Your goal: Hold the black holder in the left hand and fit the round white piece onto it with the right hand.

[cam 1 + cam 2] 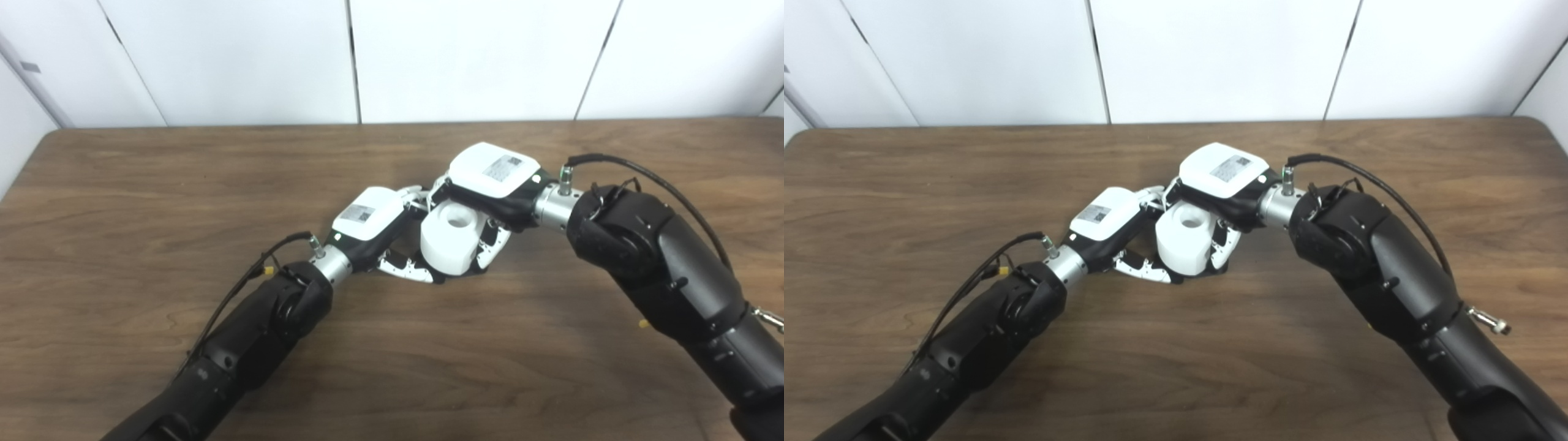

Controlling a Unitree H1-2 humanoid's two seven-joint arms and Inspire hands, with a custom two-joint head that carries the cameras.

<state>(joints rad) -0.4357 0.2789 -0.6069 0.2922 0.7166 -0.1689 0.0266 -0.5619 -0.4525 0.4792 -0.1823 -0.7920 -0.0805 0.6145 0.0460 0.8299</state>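
The round white piece [450, 244], a short cylinder with a hole in its top, stands at the table's middle between my two hands. My right hand [493, 174] reaches over it from the right, fingers curled down around its far and right sides. From the left comes my left hand [370, 215], its thumb and fingers wrapped low around the piece's base. Of the black holder [456, 280] only a dark sliver shows under the white piece; the rest is hidden by the piece and the fingers. The two hands touch above the piece.
The brown wooden table [184, 184] runs out to all sides, with its far edge against white wall panels [465, 55]. A black cable loops above my right wrist [649, 174]. Nothing else lies on the table.
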